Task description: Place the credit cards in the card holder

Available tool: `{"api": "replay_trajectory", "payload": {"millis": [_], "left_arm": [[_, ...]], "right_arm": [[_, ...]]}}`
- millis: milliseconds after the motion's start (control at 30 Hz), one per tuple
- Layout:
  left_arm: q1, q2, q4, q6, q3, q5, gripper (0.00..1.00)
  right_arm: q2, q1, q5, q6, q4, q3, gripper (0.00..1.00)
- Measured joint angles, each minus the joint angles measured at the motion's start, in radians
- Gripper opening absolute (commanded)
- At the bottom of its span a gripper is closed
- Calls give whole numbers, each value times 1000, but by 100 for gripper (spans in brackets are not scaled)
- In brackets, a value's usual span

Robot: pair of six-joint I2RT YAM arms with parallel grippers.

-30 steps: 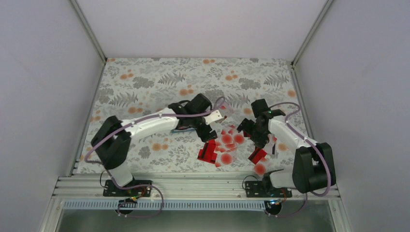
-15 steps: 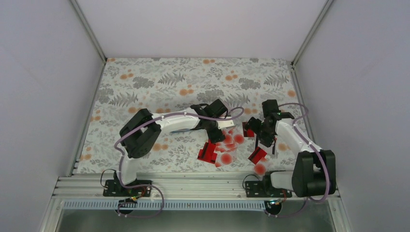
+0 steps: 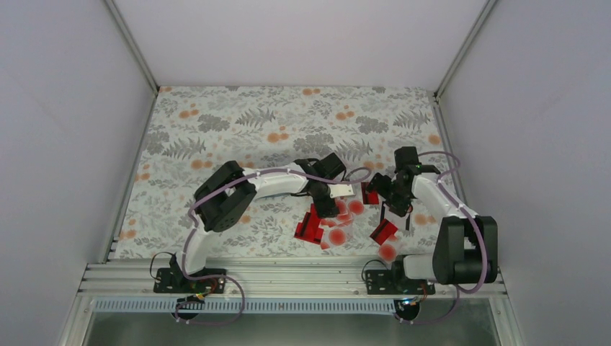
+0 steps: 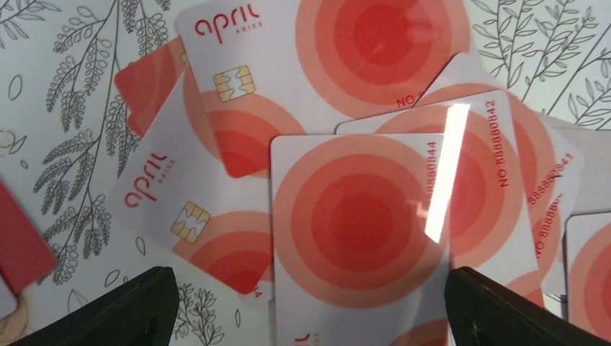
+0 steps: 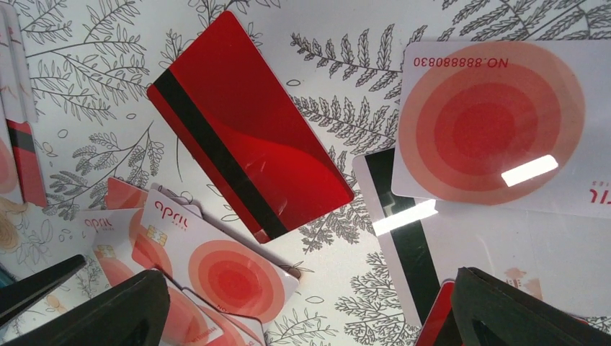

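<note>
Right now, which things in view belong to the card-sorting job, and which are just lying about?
Job: pale plastic cards with red concentric discs; glossy red card with black stripe. Card holder mostly hidden under the left arm.
Lying about: fern-and-blossom printed tablecloth; aluminium rail.

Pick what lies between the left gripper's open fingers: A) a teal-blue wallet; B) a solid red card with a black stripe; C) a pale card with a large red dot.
C: a pale card with a red dot lies centred under the left gripper.
</note>
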Motion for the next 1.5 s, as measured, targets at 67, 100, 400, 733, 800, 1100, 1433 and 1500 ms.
{"api": "replay_trajectory", "payload": {"millis": [67, 100, 400, 733, 800, 1100, 1433, 1500], "left_arm": [[-2, 12, -4, 0, 8, 5, 92], [-3, 12, -4, 2, 12, 2, 92], [-16, 23, -37, 8, 38, 2, 93], [-18, 29, -84, 0, 74, 4, 95], [-21, 41, -86, -2, 85, -1, 94], [-39, 72, -108, -25, 122, -27, 91], [-50, 72, -113, -39, 124, -50, 75], [-51, 72, -114, -43, 126, -53, 73]], "right_arm": [[6, -4, -6, -9, 4, 0, 99], [11, -6, -12, -13, 6, 0, 99], [18, -16, -37, -41, 14, 0, 99], [11, -24, -56, -60, 15, -1, 99], [8, -25, -62, -63, 17, -3, 99], [3, -32, -72, -78, 21, -14, 99], [3, -42, -80, -97, 21, -17, 99], [3, -43, -84, -98, 21, -18, 99]]}}
